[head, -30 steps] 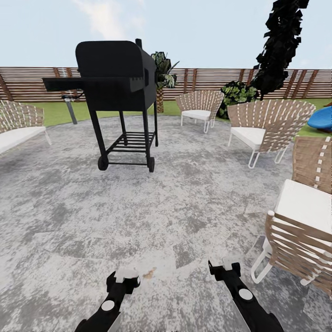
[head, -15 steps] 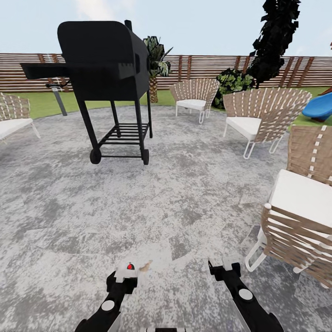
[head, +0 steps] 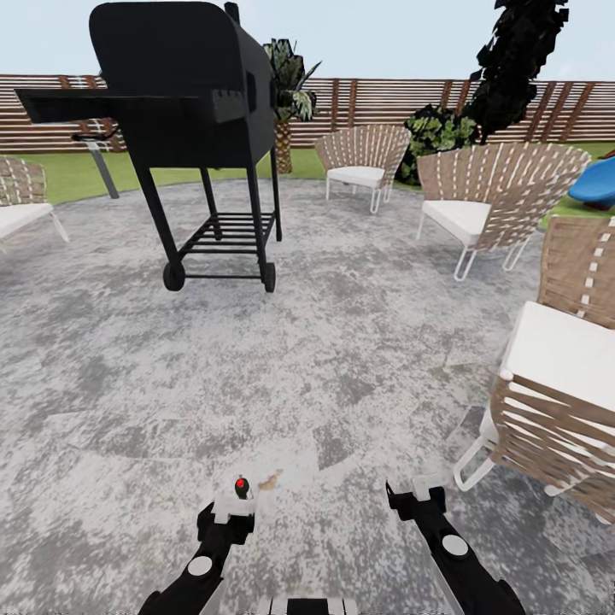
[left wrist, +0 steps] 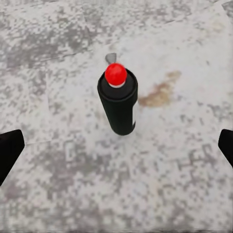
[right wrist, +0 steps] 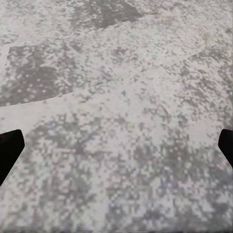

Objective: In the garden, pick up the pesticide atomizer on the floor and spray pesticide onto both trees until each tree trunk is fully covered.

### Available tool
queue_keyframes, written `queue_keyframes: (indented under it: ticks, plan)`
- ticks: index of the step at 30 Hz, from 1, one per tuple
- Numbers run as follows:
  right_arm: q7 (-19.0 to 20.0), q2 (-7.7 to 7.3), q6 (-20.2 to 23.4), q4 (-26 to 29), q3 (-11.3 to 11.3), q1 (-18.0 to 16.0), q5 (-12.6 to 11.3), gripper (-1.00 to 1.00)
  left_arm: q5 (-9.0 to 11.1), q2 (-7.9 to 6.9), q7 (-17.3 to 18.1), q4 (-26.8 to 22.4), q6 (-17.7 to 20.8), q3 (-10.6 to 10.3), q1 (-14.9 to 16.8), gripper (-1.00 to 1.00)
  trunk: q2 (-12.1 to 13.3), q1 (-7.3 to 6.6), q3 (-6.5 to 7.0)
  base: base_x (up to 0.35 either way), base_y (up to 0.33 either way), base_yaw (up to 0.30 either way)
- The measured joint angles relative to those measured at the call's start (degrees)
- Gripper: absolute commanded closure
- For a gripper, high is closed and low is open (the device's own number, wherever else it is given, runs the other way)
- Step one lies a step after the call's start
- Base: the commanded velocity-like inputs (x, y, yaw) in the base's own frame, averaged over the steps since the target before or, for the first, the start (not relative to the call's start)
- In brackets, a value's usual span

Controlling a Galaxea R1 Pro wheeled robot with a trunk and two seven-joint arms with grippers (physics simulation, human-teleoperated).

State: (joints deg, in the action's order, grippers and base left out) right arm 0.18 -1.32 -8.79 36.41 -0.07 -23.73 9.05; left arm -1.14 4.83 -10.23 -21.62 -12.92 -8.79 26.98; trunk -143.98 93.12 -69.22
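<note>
Between the spread left claw (left wrist: 116, 145) fingers stands the pesticide atomizer (left wrist: 118, 102).

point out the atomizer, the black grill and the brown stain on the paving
pesticide atomizer (left wrist: 118, 104): left wrist view, black body.
black grill (head: 184, 85): head view, lid.
brown stain (left wrist: 158, 94): left wrist view, its middle.

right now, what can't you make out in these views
- Pesticide atomizer, head view: the left gripper hides its body below the red cap.
- Its nozzle, left wrist view: a blurred grey bit behind the cap; direction unclear.
- Blue object, head view: cut off by the right edge; unidentifiable.
- Nearest wicker chair: cut off there too.
</note>
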Motion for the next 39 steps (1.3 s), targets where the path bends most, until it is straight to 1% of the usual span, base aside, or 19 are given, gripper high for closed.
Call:
queue_keyframes:
  ticks: [9,11,16,24,29,39]
  plan:
    - [0.00,0.00,0.00,0.05,-0.02,0.00,0.00,-1.00,0.00,0.00,-0.15,0.03,-0.58,0.25,-0.06,-1.00,-0.12,0.23,-2.81,0.000,0.000,0.000]
    - [0.00,0.00,0.00,0.06,-0.02,0.00,0.00,-1.00,-0.01,0.00,-0.15,0.01,-0.68,0.25,-0.09,-1.00,-0.12,0.23,-2.99,0.000,0.000,0.000]
    - [0.00,0.00,0.00,0.05,-0.02,0.00,-0.01,-1.00,-0.01,0.00,-0.13,0.00,-0.90,0.26,-0.20,-1.00,-0.12,0.23,-3.29,0.000,0.000,0.000]
    - [0.00,0.00,0.00,-0.02,-0.02,0.00,0.00,-1.00,-0.01,0.00,-0.14,0.21,-1.04,0.26,-0.24,-1.00,-0.12,0.23,-3.34,0.005,0.000,0.000]
    - [0.00,0.00,0.00,-0.02,-0.02,0.00,-0.01,-1.00,-0.01,0.00,-0.14,0.33,-0.99,0.26,-0.19,-1.00,-0.13,0.23,-3.34,0.204,0.000,0.000]
    - [0.00,0.00,0.00,-0.02,-0.02,0.01,0.01,-1.00,-0.01,0.00,-0.15,0.11,-0.98,0.33,-0.18,-1.00,-0.13,0.23,-3.34,0.056,0.000,0.000]
